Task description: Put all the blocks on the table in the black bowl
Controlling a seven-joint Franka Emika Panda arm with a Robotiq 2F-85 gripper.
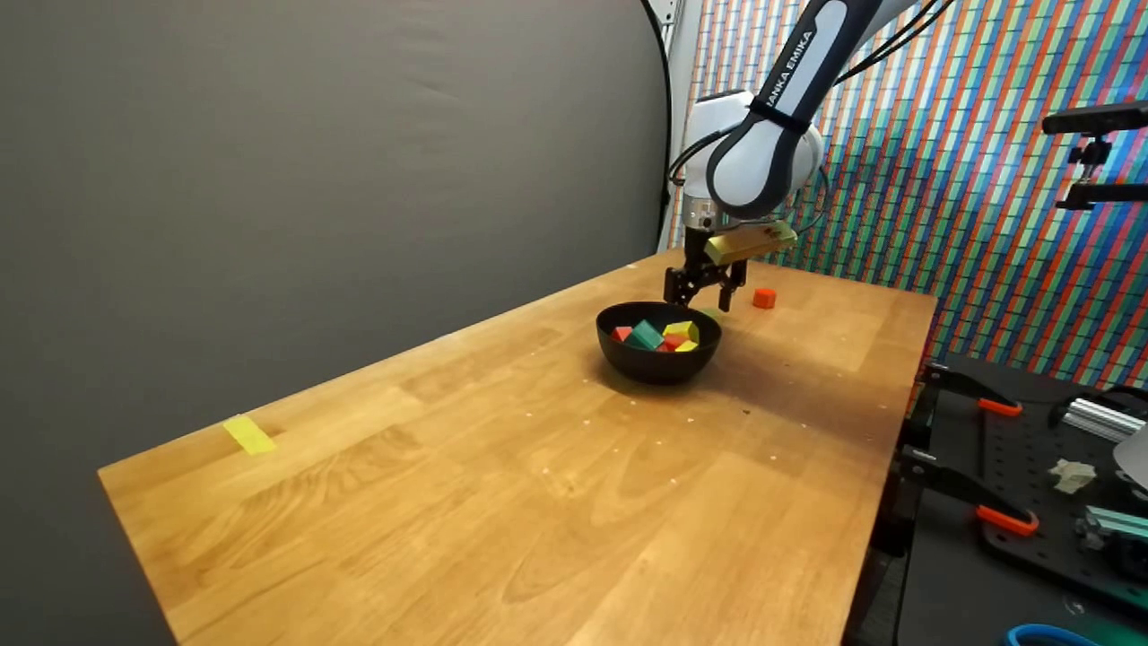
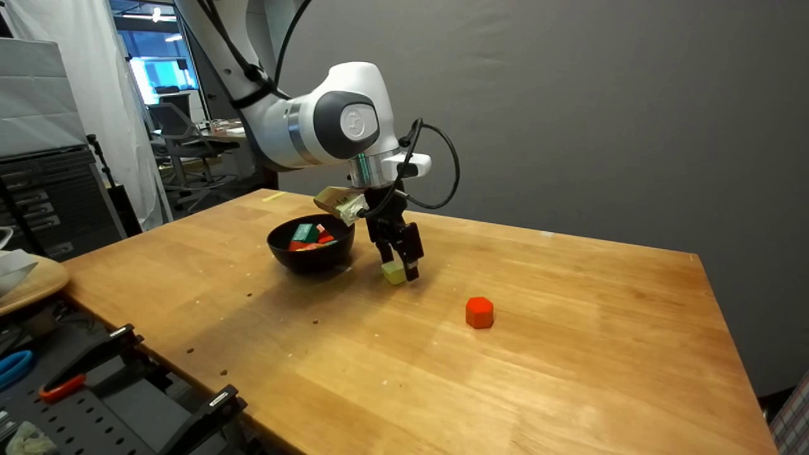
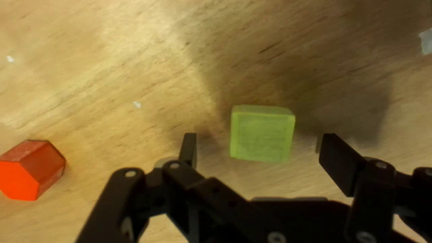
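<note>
A yellow-green block [image 3: 263, 136] rests on the table [image 2: 569, 354]; it also shows in an exterior view [image 2: 393, 272]. My gripper [image 3: 258, 145] is open and low over the table, its fingers on either side of this block with gaps. The gripper shows in both exterior views [image 1: 700, 298] [image 2: 400, 268]. An orange-red six-sided block [image 2: 480, 313] stands apart on the table, also at the left of the wrist view [image 3: 32, 170]. The black bowl [image 1: 659, 366] holds several red, green and yellow blocks. It stands close beside the gripper [image 2: 310, 260] and is out of the wrist view.
A strip of yellow tape [image 1: 249, 434] lies on the table by its far edge. A dark side bench [image 1: 951, 520] with orange-tipped clamps [image 1: 973, 390] adjoins one table edge. A grey wall [image 2: 600, 126] stands behind the table. Small white specks dot the tabletop.
</note>
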